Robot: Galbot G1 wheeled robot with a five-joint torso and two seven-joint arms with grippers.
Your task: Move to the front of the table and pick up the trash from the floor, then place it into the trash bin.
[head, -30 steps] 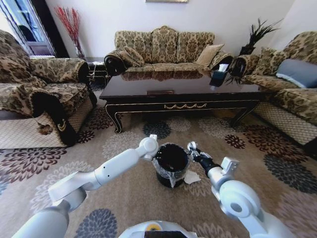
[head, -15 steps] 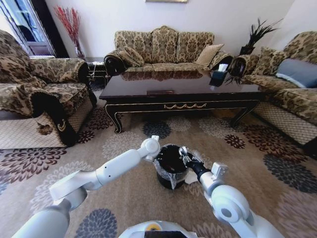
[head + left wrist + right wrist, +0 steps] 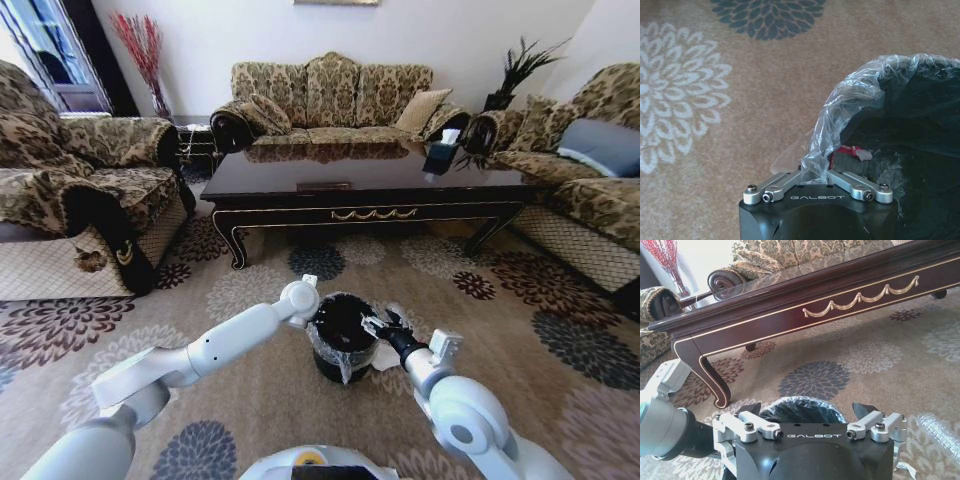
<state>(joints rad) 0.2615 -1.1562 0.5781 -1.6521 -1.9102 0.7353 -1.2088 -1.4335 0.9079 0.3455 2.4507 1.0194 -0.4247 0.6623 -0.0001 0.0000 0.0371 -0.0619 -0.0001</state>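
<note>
The black trash bin with its clear bag stands on the carpet in front of the dark table. My left gripper is at the bin's left rim. In the left wrist view my left gripper is shut on the bag-covered rim, and a red-tipped wrapper lies inside the bin. My right gripper hovers over the bin's right rim. In the right wrist view my right gripper is open above the bin, holding nothing. A white paper scrap lies beside the bin, and a clear wrapper lies on the carpet.
Patterned sofas ring the table: one behind it, one at the left, one at the right. A tissue box sits on the tabletop. Open carpet surrounds the bin.
My right gripper has shifted slightly at the bin's right rim. The left arm has stayed on the rim.
</note>
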